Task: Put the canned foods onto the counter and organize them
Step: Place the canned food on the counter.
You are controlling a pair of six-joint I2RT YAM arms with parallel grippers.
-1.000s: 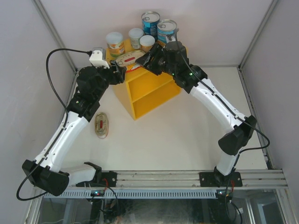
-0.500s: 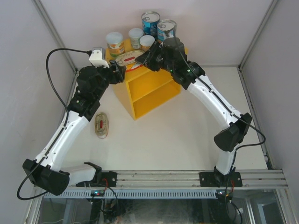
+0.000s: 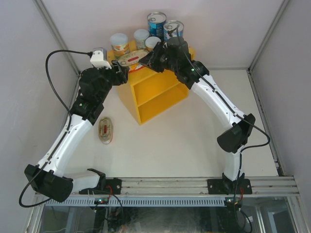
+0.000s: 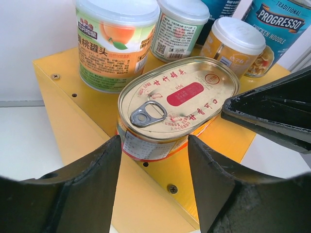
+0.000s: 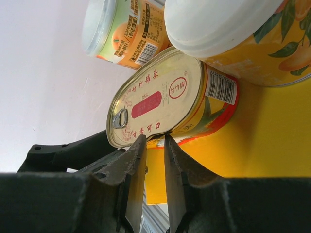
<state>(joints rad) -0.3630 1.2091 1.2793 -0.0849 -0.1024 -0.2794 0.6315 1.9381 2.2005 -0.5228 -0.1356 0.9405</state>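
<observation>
The oval tin (image 4: 177, 104) lies flat on top of the counter (image 4: 73, 97), pinched at its near end by the left gripper (image 4: 154, 141), while the right gripper (image 5: 154, 138), almost pressed together and empty, touches its side, so squaring it up seems underway, with a gentle release next

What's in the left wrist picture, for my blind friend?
An oval tin sits on the yellow counter, pinched between the left gripper's dark fingers. Three pale-lidded cans and a blue soup can stand behind; the right gripper pokes in from the right.
</observation>
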